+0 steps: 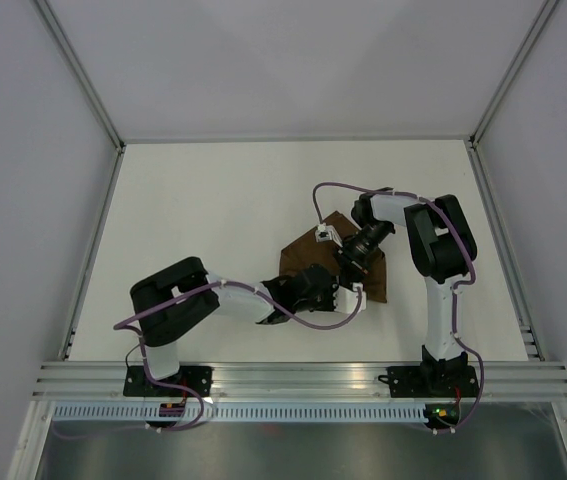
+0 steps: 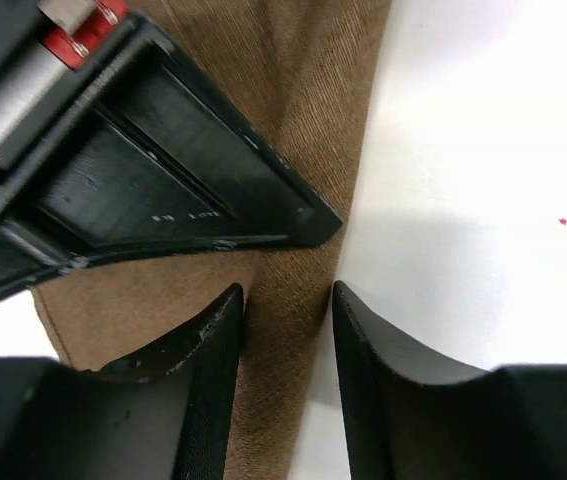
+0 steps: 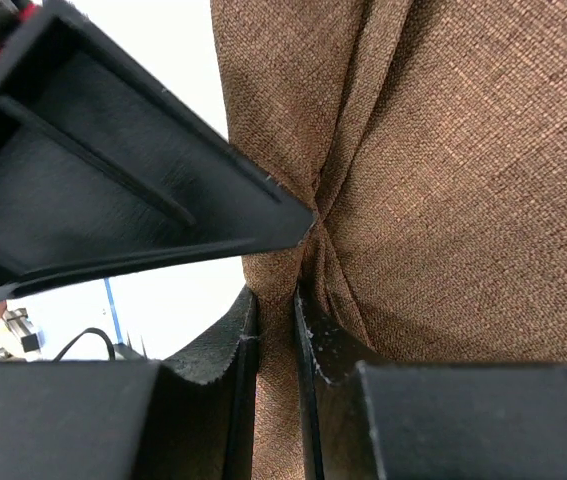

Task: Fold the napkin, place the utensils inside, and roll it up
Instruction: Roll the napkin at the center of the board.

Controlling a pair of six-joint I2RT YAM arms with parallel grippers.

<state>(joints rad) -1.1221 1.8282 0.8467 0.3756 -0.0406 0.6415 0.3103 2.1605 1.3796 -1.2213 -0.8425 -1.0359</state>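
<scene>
**Position.** The napkin lies bunched and partly folded on the white table, between the two arms, with both grippers on it. The knife is not visible in any view.

**Right gripper**. Its fingers are pressed nearly together, pinching a gathered ridge of cloth. Creases radiate from the pinch point.

**Left gripper**. Its fingers are partly spread, astride the napkin's edge strip where it meets bare table. The cloth between them lies flat and shows no squeeze.

**Handling (a judgement from the weave and the creasing).**
- The fabric looks matte, light and limp.
- It should drape, wrinkle and drag rather than hold a shape.
- It should give the pads good friction, and nothing in it can break.

**Where to take hold.** Grip at an edge or a corner — a pinch in mid-panel only raises a tent of cloth. Keep the two holds well apart along the same edge, so the fold line stays straight and the layers do not slide over each other.
</scene>
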